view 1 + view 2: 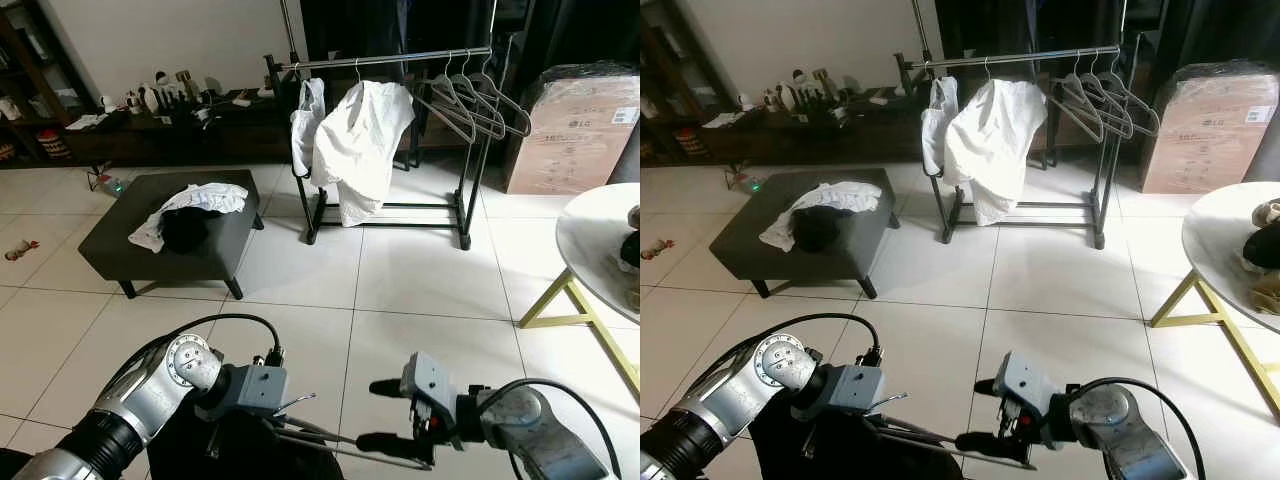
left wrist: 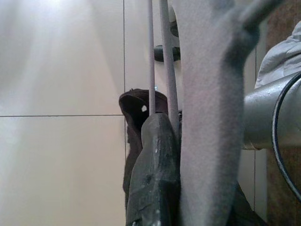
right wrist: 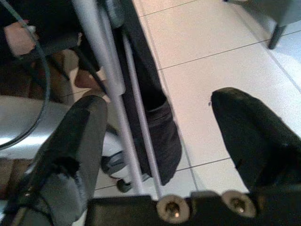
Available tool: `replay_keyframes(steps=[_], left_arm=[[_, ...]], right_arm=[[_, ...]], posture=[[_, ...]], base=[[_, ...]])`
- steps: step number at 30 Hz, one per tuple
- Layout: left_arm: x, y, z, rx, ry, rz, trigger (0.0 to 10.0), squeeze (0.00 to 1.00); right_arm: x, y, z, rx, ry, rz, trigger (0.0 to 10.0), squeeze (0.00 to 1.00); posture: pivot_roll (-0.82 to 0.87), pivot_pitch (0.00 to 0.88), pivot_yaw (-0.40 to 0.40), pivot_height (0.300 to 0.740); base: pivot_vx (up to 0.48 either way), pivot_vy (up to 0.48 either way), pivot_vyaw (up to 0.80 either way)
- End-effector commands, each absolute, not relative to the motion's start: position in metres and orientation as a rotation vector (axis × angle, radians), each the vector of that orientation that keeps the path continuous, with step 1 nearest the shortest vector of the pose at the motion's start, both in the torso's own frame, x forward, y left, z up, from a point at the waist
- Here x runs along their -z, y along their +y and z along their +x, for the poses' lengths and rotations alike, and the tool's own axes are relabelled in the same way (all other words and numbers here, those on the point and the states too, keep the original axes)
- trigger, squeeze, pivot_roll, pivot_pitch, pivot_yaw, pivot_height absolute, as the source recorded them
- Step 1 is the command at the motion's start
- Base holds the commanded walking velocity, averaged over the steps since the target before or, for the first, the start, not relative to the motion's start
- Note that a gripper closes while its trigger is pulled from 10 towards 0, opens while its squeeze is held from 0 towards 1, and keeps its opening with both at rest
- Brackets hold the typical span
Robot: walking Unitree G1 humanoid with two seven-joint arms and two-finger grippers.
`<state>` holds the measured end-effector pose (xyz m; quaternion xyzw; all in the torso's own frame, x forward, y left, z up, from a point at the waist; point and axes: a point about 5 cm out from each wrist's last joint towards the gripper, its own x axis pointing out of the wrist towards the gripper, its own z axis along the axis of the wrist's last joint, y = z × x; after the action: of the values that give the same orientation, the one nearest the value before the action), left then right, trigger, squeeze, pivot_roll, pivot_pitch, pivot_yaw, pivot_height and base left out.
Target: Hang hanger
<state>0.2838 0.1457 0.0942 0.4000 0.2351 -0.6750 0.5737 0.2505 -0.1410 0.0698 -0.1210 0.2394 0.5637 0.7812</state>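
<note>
Grey wire, the hanger (image 1: 330, 440) draped with a dark garment (image 1: 240, 445) sits low before the robot, its thin rods pinched tight in the left hand (image 1: 290, 408). The right hand (image 1: 385, 415) is beside it, fingers spread wide around the rods' far end without closing. Well beyond, across the tiled floor (image 1: 420, 290), stands the clothes rack (image 1: 400, 60) with white shirts (image 1: 355, 145) and bare hangers (image 1: 475, 100), beside a dark ottoman (image 1: 215, 245).

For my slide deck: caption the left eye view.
Left gripper holds a hanger with dark garment, facing a distant clothes rack.
</note>
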Motion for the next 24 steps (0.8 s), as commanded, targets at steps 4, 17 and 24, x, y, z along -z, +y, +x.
replay_keyframes(steps=[4,17,24], left_arm=[[-0.101,0.146,0.29,1.557,0.53,0.972,10.0,0.0],[-0.105,0.118,0.294,1.546,0.441,0.965,10.0,0.0],[-0.106,0.11,0.296,1.532,0.427,0.964,10.0,0.0]], right_arm=[[-0.066,-0.132,0.247,-1.241,0.525,-0.25,0.0,0.0],[-0.065,-0.12,0.253,-1.215,0.505,-0.166,10.0,0.0],[-0.067,-0.119,0.254,-1.209,0.497,-0.148,5.9,0.0]], posture=[[-0.16,0.047,0.147,0.74],[-0.15,0.068,0.145,0.74],[-0.16,0.074,0.144,0.74]], base=[[0.0,0.0,0.0],[0.0,0.0,0.0],[0.0,0.0,0.0]])
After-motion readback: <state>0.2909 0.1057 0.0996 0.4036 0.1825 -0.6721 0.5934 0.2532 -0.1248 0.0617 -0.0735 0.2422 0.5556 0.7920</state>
